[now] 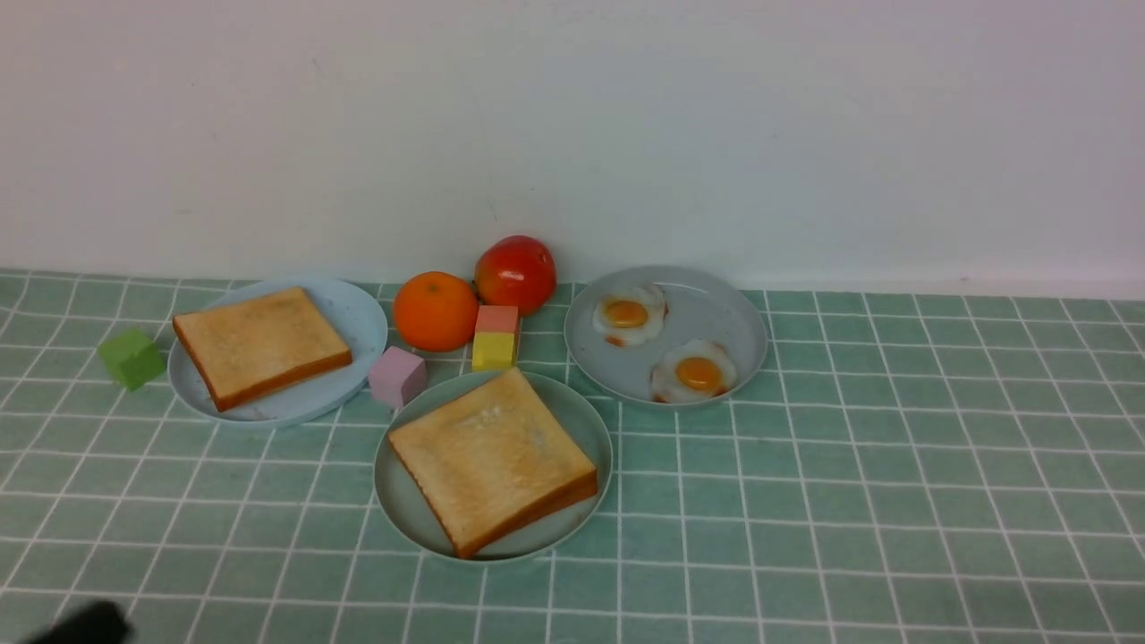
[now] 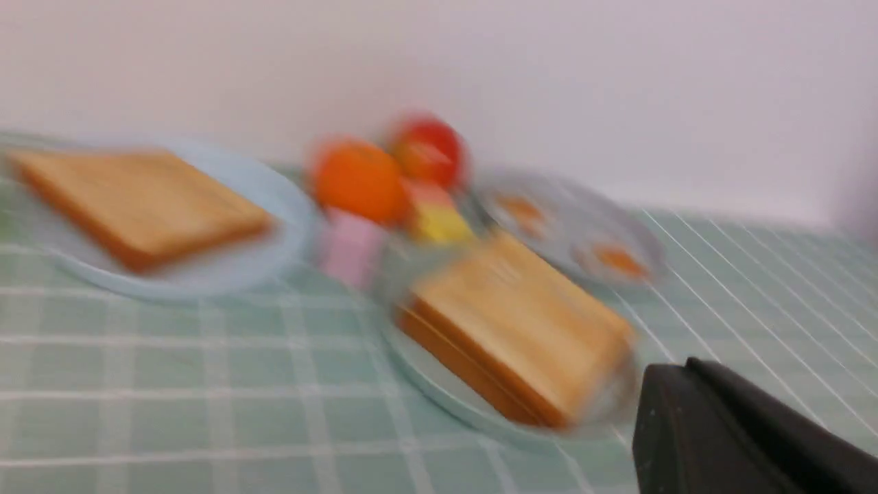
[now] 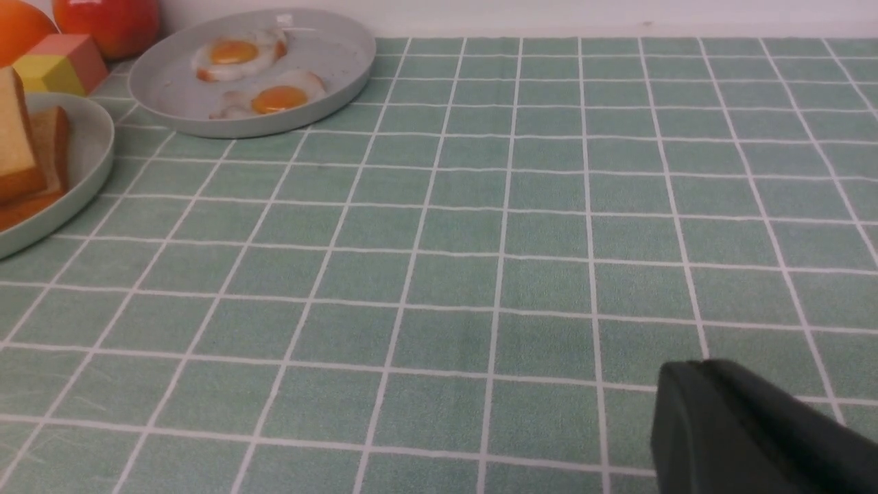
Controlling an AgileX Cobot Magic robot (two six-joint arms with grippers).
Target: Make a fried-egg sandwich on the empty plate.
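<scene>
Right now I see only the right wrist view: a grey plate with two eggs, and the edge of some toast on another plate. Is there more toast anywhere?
Observer: Yes. The front view shows a single toast slice on a pale blue plate, on the robot's left of the orange.
Operator: Does the toast at my edge fit on its plate?
Observer: The near toast covers most of the mint-green plate, and its corners come close to the rim.
Operator: Is anything loose by the blue plate?
Observer: A green cube sits by its left rim and a pink cube by its right rim.
</scene>
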